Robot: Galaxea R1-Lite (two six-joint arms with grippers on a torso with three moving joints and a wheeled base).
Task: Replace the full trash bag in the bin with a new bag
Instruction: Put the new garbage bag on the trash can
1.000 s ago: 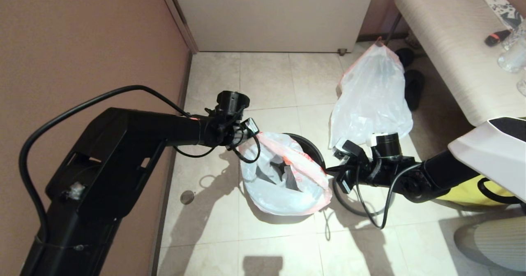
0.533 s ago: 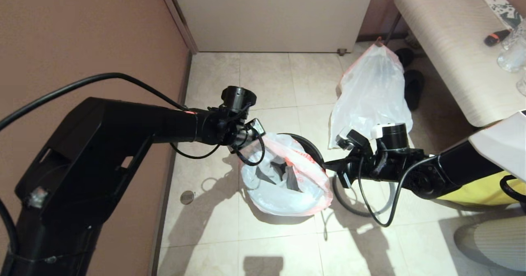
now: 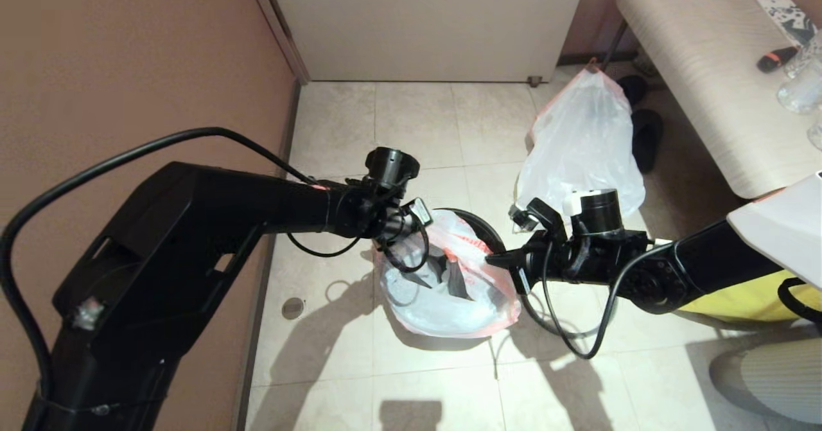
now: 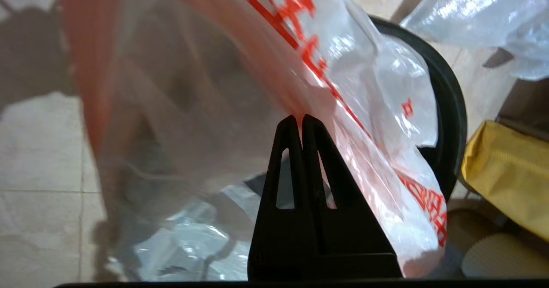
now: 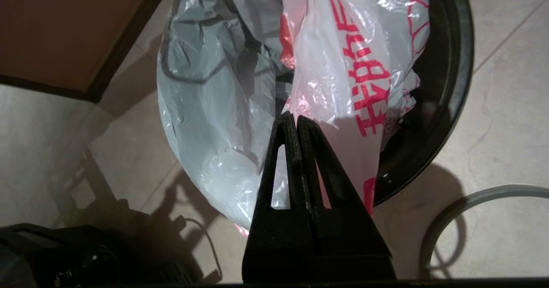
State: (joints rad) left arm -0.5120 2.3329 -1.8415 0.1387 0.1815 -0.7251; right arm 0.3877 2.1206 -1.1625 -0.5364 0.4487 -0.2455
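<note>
Both arms shifted inward, each gripper [image 4: 302,118] [image 5: 296,118] pinching new bag [image 3: 449,277] hem, draped over bin [image 3: 491,232]

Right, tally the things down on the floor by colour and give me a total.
White: 2, the full trash bag and the new bag
Black: 2, the bin and a pair of slippers
Grey: 1, the bin's loose ring
Yellow: 1, a fabric bag
Cream: 1, a ribbed round container
Total: 7

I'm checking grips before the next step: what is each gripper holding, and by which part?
Both hold the new bag by its orange-red hem: left gripper and right gripper pinch opposite sides over the bin.
</note>
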